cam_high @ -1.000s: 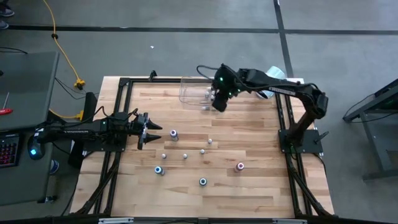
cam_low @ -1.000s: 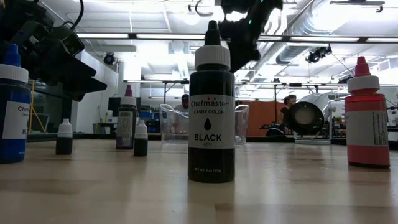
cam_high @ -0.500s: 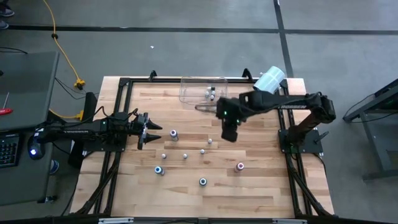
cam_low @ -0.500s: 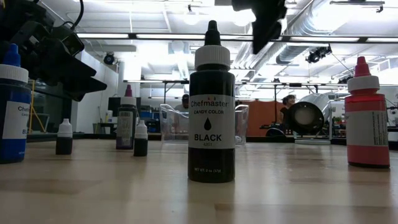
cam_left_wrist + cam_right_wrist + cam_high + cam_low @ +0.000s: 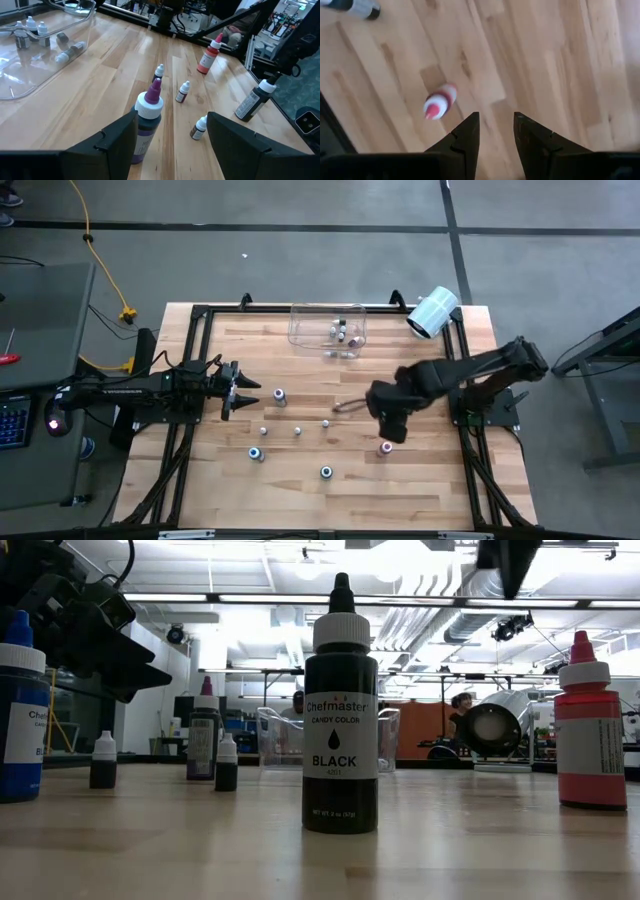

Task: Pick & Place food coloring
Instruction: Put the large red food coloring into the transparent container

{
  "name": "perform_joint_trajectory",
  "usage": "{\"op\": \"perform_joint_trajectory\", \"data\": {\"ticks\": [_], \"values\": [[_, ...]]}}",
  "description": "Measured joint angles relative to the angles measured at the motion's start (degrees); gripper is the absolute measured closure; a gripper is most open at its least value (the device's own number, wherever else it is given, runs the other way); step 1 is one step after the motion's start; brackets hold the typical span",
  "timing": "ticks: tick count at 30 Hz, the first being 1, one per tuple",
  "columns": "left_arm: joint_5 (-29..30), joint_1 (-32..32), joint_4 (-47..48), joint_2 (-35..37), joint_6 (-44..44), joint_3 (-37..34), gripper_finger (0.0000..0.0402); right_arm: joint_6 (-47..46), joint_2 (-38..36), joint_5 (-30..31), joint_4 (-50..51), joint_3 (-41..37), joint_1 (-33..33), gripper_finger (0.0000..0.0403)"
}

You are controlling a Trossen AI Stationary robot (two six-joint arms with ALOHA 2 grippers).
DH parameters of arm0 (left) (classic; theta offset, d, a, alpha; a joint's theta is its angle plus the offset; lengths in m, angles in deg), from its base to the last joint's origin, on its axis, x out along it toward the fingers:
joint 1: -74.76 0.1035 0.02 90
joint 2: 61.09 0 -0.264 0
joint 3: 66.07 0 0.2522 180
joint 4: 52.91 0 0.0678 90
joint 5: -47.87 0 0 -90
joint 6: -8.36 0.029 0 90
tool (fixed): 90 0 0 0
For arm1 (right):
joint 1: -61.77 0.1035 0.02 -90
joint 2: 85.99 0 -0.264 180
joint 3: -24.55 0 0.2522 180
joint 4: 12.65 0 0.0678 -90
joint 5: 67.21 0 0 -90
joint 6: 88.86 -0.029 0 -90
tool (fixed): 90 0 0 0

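High view first: a second ago my right pincer (image 5: 390,428) was up by the clear bin (image 5: 328,326) at about twelve o'clock on the table. It has since swung down toward four o'clock and hangs just above the red-capped bottle (image 5: 386,447). My right wrist view shows my two dark fingers (image 5: 465,135) a little apart, with nothing between them, and that red-tipped bottle (image 5: 439,101) standing on the bare wood below.

My left pincer (image 5: 238,390) has not moved. It waits at nine o'clock, spread wide, pointing at the purple-capped bottle (image 5: 147,120) just in front of it.

The table (image 5: 300,490) is pale wood planks with a black frame. The bin is see-through plastic and has a few little bottles (image 5: 340,332) inside. A white paper roll (image 5: 433,312) lies at the two o'clock corner.

More small round bottles sit spread out in the middle of the table. In the low view, the closest one is a dark bottle (image 5: 340,730) with a white cap and black tip. Its label reads "Chefmaster CANDY COLOR BLACK." A blue bottle (image 5: 20,720) stands at nine o'clock and a pink-red bottle (image 5: 590,730) at three o'clock.
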Motion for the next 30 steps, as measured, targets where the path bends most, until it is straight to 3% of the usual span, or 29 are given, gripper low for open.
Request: {"op": "perform_joint_trajectory", "data": {"ticks": [8,17,20,30], "values": [[0.0,0.0,0.0,0.0,0.0,0.0,0.0167,-21.6,-0.3,-2.4,0.4,-2.6,8.0,0.0292],[0.0,0.0,0.0,0.0,0.0,0.0,0.0167,-41.2,-0.2,-9.3,-23.0,-14.4,10.7,0.0292],[0.0,0.0,0.0,0.0,0.0,0.0,0.0167,-42.5,-0.2,-8.4,-25.1,-15.4,10.1,0.0292],[0.0,0.0,0.0,0.0,0.0,0.0,0.0167,-37.9,-0.2,-7.5,-16.9,-13.6,7.3,0.0292]]}}
